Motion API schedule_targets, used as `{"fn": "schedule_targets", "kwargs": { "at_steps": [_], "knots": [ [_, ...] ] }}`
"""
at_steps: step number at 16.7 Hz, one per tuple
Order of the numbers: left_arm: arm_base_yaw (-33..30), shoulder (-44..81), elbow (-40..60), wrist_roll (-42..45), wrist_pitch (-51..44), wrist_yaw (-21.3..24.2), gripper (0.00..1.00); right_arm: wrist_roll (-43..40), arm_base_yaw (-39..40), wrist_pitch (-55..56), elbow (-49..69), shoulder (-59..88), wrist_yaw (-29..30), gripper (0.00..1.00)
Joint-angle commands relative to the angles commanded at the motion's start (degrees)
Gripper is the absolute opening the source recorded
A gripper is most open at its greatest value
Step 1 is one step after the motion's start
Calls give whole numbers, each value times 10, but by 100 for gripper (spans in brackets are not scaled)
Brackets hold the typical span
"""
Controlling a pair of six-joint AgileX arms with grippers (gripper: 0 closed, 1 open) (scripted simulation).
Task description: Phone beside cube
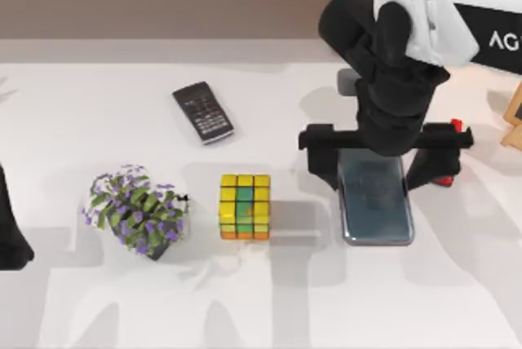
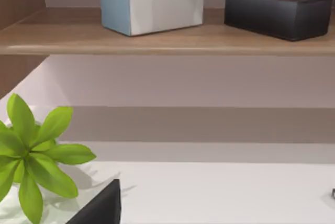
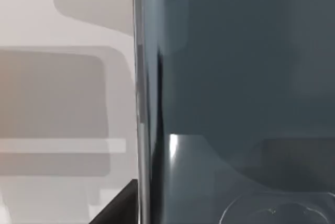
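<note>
**Holding the phone, upper end hidden**

Covering the far end of the phone [image 1: 377, 202], the right gripper [image 1: 379, 171] sits directly above it with its black fingers closed on the phone's long edges, gripping it. The phone is held level just above the white table [image 1: 326, 300]: a glossy slate-grey glass slab with rounded corners, its near end sticking out below the gripper. In the right wrist view its glass face [image 3: 235, 77] is cut off on three sides, one bright rounded edge showing. To the gripper's left stands the cube [image 1: 245, 206], yellow tiles with green and orange, apart from the phone. Beyond it are a purple-flowered potted plant [image 1: 137, 210] and a black keypad device [image 1: 203, 112]. The left arm [image 1: 12, 235] is parked at the table's left edge, mostly out of frame.
</note>
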Motion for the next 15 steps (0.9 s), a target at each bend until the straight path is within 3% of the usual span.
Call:
{"fn": "schedule_targets", "kwargs": {
  "at_steps": [15],
  "knots": [
    [0, 0, 0, 0, 0, 0, 100, 34, -5, 2, 8, -35, 4, 0]
  ]
}}
